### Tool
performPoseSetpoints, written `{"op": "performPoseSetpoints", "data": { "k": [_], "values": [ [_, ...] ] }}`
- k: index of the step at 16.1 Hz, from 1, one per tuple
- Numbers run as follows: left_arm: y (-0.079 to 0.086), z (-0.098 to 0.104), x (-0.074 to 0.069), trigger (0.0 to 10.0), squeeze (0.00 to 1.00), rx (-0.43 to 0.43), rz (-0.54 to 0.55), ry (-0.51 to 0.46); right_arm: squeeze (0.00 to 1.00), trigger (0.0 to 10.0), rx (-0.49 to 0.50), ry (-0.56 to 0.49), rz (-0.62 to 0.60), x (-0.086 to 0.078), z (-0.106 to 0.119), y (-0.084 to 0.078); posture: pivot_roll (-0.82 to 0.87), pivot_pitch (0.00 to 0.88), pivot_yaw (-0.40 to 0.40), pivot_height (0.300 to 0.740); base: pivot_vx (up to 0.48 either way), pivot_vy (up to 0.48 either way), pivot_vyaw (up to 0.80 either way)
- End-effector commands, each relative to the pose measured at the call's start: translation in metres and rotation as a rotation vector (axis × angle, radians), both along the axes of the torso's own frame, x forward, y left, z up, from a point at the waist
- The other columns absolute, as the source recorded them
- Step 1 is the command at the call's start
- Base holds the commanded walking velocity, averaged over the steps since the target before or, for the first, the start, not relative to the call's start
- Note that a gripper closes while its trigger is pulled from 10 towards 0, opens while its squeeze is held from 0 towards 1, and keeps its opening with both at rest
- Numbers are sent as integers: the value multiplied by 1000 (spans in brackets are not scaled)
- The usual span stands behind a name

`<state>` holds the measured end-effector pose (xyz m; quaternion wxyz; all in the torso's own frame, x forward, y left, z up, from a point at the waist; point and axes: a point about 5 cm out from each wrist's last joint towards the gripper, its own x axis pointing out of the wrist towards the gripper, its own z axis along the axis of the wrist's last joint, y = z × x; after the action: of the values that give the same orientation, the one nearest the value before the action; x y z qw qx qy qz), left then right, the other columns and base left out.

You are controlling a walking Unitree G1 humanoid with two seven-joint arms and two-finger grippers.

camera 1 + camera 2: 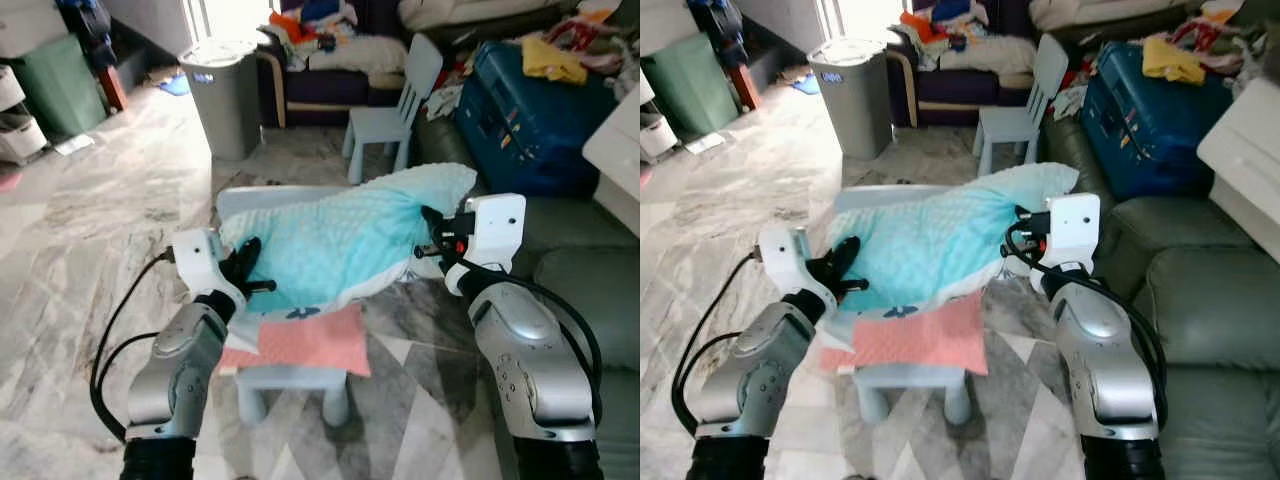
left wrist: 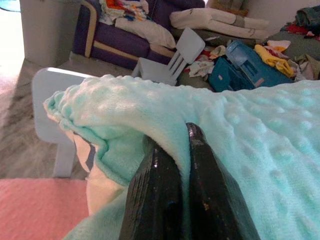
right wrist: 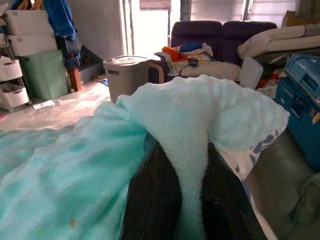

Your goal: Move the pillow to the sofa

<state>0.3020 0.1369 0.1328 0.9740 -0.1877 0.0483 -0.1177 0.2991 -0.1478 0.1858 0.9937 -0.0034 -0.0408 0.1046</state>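
Pillow, turquoise and dotted, hangs stretched between both arms above a small pale blue chair draped with a pink cloth. Left pincer pinches its one end tightly; right pincer clamps the other. Grey-green sofa sits just beside, to the right.

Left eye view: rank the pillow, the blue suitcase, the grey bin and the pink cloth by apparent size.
1. pillow, though nearest the camera
2. blue suitcase
3. grey bin and pink cloth look too alike to rank
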Motion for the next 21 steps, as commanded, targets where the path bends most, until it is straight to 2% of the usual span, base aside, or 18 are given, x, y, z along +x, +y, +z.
{"op": "performPoseSetpoints", "data": {
  "k": [1,21],
  "values": [
    [-4,5,2,10000,0,0,-14,-15,0,10000,5,-40,3,-1,9,1,-100,0,23,740,-315,0,0],
    [-6,6,3,10000,0,-13,-16,-4,0,10000,3,-39,0,1,10,0,-104,0,21,740,-315,0,0]
  ]
}}
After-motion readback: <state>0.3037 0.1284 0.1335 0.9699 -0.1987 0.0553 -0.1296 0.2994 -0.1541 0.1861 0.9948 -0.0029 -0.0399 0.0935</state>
